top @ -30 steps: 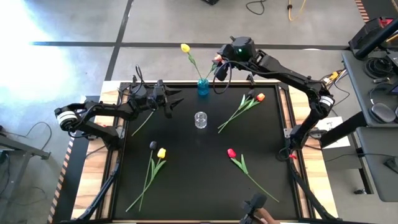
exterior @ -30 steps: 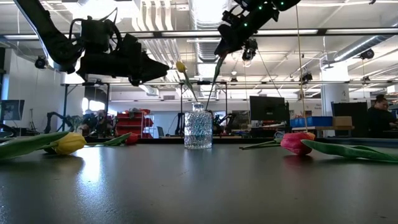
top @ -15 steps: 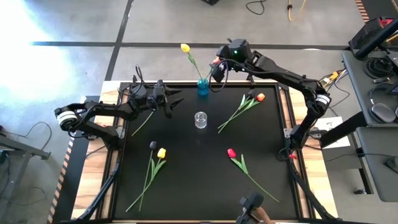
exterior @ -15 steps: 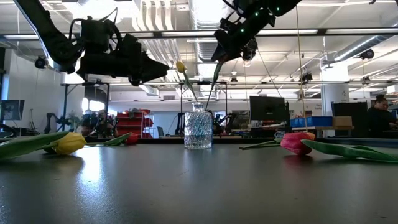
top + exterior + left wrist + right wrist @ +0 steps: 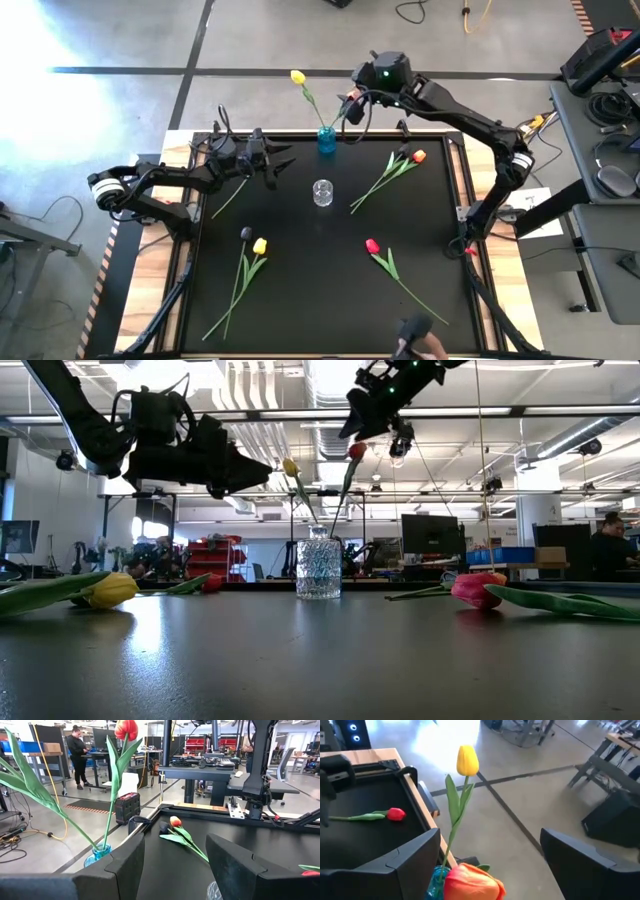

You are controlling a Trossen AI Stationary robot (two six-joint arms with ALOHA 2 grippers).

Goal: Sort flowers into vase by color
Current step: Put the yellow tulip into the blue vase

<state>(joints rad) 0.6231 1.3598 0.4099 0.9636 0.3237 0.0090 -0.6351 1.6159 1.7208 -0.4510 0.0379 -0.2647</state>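
Observation:
A blue vase stands at the table's far edge. A yellow tulip and a red-orange tulip stand in it by their stems. My right gripper hangs open just above the red-orange head, a finger on either side, touching nothing. My left gripper waits open and level at the far left, holding nothing. A clear vase stands mid-table. Several tulips lie flat: a dark and orange pair, a red one, a yellow one, a dark one.
Another red tulip lies on the table under my left arm, its stem running toward the near left. Wooden rails edge the black tabletop. A person's hand shows at the near edge.
My right gripper has risen off the red-orange tulip, whose head now shows free below the fingers. The tulip stays standing in the blue vase beside the yellow one.

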